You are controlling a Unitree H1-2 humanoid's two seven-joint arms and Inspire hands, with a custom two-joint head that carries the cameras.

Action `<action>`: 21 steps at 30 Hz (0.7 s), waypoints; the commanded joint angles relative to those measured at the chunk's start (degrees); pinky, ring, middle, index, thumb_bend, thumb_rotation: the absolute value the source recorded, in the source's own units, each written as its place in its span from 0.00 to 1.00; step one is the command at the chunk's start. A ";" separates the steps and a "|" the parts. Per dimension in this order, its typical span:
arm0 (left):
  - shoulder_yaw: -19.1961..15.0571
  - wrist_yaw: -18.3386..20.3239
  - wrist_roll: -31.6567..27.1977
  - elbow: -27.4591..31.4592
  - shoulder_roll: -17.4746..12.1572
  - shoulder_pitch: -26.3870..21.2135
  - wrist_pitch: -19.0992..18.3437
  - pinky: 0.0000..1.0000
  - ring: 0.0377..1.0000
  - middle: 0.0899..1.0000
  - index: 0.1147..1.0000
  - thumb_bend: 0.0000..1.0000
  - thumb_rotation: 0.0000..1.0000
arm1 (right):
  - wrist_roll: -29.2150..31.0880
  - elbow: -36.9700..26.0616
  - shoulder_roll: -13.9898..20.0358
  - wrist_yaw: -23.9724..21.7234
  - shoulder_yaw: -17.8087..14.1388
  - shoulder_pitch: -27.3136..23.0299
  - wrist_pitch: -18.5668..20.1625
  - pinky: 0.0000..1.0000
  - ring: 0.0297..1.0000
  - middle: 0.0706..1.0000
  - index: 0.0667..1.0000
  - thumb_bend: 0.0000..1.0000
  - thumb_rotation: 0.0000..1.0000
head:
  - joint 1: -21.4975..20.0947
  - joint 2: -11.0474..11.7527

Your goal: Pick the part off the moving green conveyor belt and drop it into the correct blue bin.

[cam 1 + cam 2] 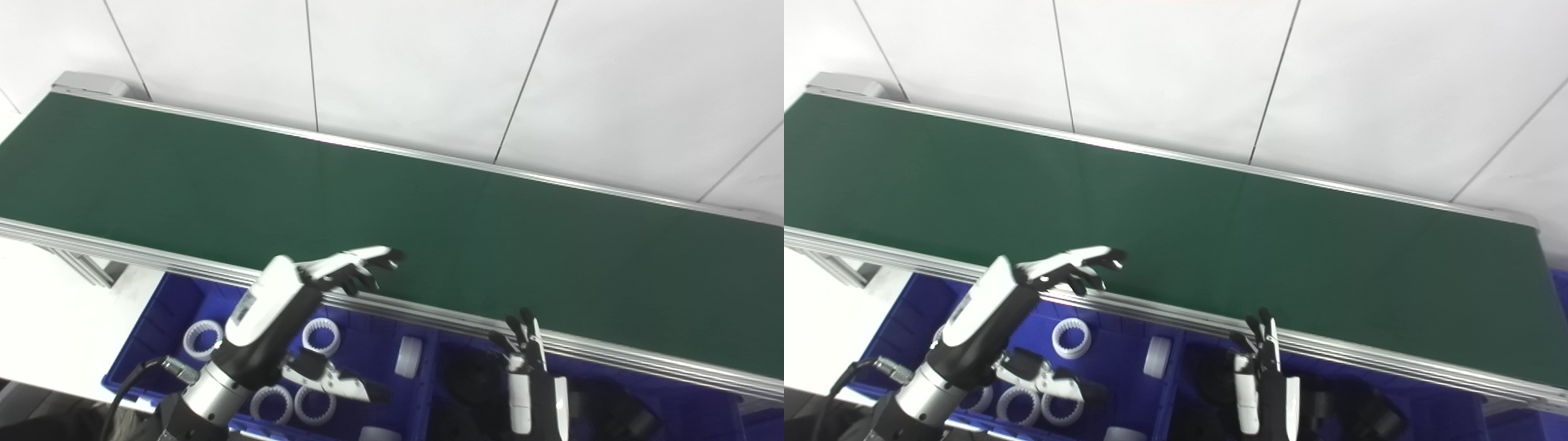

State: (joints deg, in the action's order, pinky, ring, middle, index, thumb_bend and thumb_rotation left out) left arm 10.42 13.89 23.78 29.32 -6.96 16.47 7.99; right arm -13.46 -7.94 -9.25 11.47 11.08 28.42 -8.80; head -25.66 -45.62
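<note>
**Hands wait at a bare belt, no part in sight**

The left hand [343, 269] hovers over the near rail of the green conveyor belt [429, 220], its fingers [373, 254] spread and curled forward, gripping nothing. The right hand [530, 373] stands upright just below the rail, fingers straight and apart, likewise empty. No part shows anywhere on the belt, so the pick has yet to begin, and the drop with it. Below the rail sit the blue bins: the left bin [159, 318] holds white toothed rings [320, 335], while the right bin [692, 404] holds dark parts, too dim to name. Behind the belt runs a white panelled wall [429, 67].
</note>
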 commanded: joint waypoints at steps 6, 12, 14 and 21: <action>1.01 4.52 -9.62 1.99 2.67 -2.33 -19.78 0.88 0.95 0.99 0.98 0.60 0.69 | -3.12 3.81 -7.27 4.39 4.20 -2.62 -2.81 0.81 0.86 0.93 0.97 0.71 1.00 | -8.19 0.09; 3.06 6.07 -10.37 2.32 0.76 -3.11 -21.82 0.89 0.97 1.00 1.00 0.56 0.67 | -1.68 5.18 -9.24 5.75 4.26 -4.47 -1.26 0.82 0.89 0.95 0.97 0.72 1.00 | -10.96 -1.57; 3.20 6.16 -10.71 2.45 0.20 -3.48 -21.96 0.91 0.99 1.00 1.00 0.56 0.64 | -1.04 5.07 -9.71 5.96 4.15 -4.92 -0.70 0.82 0.89 0.94 0.97 0.72 1.00 | -11.22 -2.29; 2.99 5.58 -11.30 2.02 -0.50 -5.05 -22.01 0.91 0.98 1.00 1.00 0.62 0.63 | -0.14 3.57 -9.39 6.08 3.81 -5.85 0.46 0.79 0.88 0.93 0.96 0.70 1.00 | -8.92 -4.24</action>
State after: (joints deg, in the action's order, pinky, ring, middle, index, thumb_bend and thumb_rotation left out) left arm 13.66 20.26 13.61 29.34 -7.31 13.06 -14.38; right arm -13.94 -2.72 -9.27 17.00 10.23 25.52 -8.60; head -35.42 -49.83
